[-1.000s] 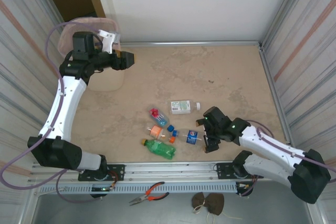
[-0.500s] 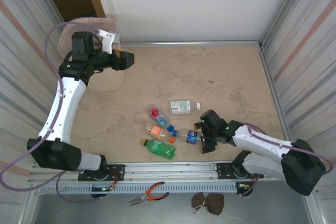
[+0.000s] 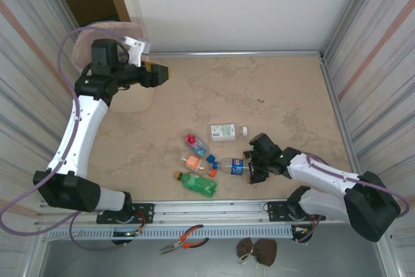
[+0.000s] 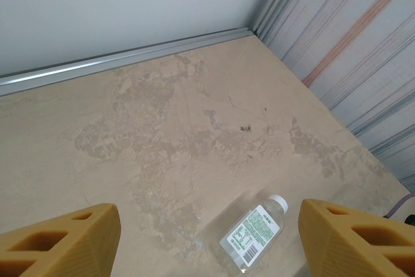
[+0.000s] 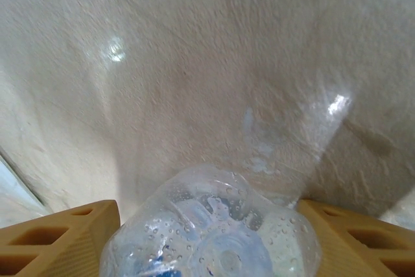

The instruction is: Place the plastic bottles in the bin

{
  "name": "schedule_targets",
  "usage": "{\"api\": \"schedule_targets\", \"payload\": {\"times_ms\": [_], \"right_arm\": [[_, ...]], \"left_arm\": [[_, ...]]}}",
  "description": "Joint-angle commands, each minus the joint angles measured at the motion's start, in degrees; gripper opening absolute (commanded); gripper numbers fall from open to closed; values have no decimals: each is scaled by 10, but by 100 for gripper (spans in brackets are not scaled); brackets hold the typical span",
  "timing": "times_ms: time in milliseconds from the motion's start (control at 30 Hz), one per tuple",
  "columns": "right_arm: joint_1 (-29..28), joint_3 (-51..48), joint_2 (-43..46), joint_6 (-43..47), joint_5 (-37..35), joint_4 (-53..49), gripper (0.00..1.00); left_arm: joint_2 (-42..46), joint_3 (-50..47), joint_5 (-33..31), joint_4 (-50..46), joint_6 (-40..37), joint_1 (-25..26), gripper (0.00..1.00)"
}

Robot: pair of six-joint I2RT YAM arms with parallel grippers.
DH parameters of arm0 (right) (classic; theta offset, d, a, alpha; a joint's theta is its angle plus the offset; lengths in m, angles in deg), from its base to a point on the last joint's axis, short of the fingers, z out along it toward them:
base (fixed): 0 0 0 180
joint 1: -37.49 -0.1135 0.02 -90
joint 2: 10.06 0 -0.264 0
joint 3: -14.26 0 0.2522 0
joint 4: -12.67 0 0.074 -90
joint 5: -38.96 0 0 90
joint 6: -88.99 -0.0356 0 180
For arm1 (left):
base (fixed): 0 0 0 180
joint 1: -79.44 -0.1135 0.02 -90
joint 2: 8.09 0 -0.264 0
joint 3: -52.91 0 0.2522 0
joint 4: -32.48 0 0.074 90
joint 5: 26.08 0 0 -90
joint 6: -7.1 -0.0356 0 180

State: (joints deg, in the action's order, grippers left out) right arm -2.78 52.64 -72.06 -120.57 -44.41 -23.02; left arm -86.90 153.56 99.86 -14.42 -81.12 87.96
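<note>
Several plastic bottles lie near the front of the table: a clear one with a white cap (image 3: 224, 132) (image 4: 253, 234), a blue-capped one (image 3: 193, 141) with a red label, an orange one (image 3: 191, 161), a green one (image 3: 198, 184) and a clear one with a blue label (image 3: 237, 167). My right gripper (image 3: 250, 168) (image 5: 207, 225) is low over the table, its fingers pressed against both sides of the blue-labelled bottle's base (image 5: 211, 238). The left gripper (image 3: 159, 72) (image 4: 209, 228) hangs open and holds nothing, high beside the bin (image 3: 85, 38) with its pink liner at the far left.
Metal walls (image 3: 363, 63) close the table on the left and right, and a white wall stands at the back. Two blue caps (image 3: 211, 158) lie among the bottles. Pliers with red handles (image 3: 185, 239) lie below the front rail.
My right gripper slid a little left onto the blue-labelled bottle and its fingers closed in on it. The left gripper shifted slightly right, still open.
</note>
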Motion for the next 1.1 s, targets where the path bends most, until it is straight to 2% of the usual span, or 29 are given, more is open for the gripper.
{"api": "schedule_targets", "payload": {"times_ms": [0, 233, 433, 600, 633, 700, 933, 1067], "right_arm": [[10, 16, 15, -198, -41, -36, 68], [28, 31, 50, -167, -76, -92, 62], [55, 101, 110, -37, -150, -219, 62], [68, 178, 132, 151, -229, -273, 58], [68, 190, 133, 186, -238, -269, 57], [71, 210, 138, 313, -245, -225, 57], [72, 260, 150, 671, -206, -101, 54], [71, 280, 156, 843, -131, -43, 57]], "left_arm": [[5, 21, -1, 5, 6, 4, 73], [8, 21, -3, 5, 6, 6, 73], [9, 17, 3, 5, -2, 10, 73], [10, 7, 25, 26, -14, 23, 73], [9, 5, 31, 32, -17, 28, 73], [7, 2, 54, 46, -26, 40, 73], [-7, -5, 117, 70, -55, 85, 74], [-12, -24, 155, 101, -57, 118, 75]]}}
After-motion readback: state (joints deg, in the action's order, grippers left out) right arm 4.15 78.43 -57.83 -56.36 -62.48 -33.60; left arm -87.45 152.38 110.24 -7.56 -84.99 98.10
